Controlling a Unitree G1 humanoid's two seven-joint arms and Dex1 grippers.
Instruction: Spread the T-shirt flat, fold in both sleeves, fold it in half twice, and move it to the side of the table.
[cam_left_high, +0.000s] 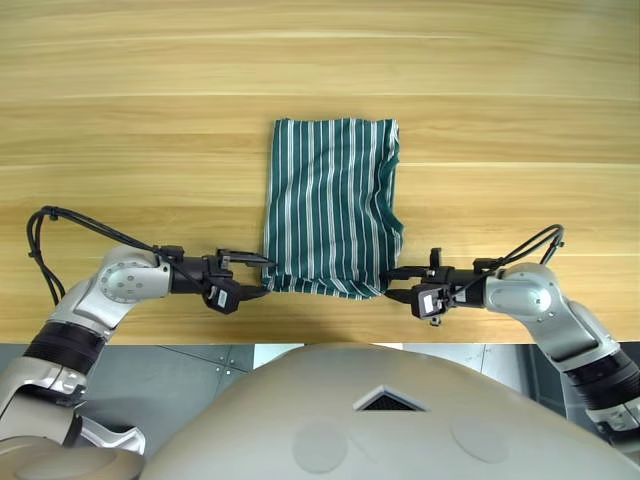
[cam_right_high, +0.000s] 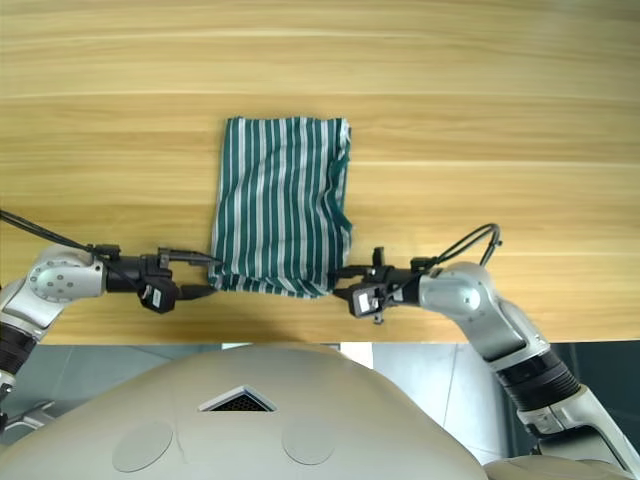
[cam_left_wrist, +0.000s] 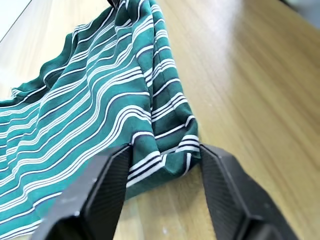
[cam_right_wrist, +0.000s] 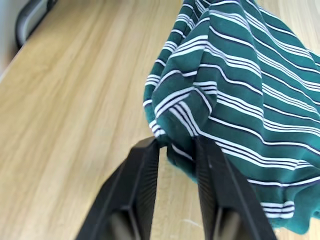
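Find green, white-striped T-shirt (cam_left_high: 330, 210) folded to a narrow rectangle on wooden tabletop (cam_left_high: 120, 120), long sides running away from the front edge, near hem close to that edge. Far end flat, right side rumpled. At near left corner: left gripper (cam_left_high: 267, 276), fingers (cam_left_wrist: 107, 185) either side of the layered cloth, still closing on it. At near right corner: right gripper (cam_left_high: 386, 282), fingers (cam_right_wrist: 142, 175) drawn close, closing on a bunched fold. Both corners puckered at the fingers.

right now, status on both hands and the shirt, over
Left hand closing on near-left corner, right hand near-right corner. T-shirt folded to a strip, sleeves in. Nothing in the way.
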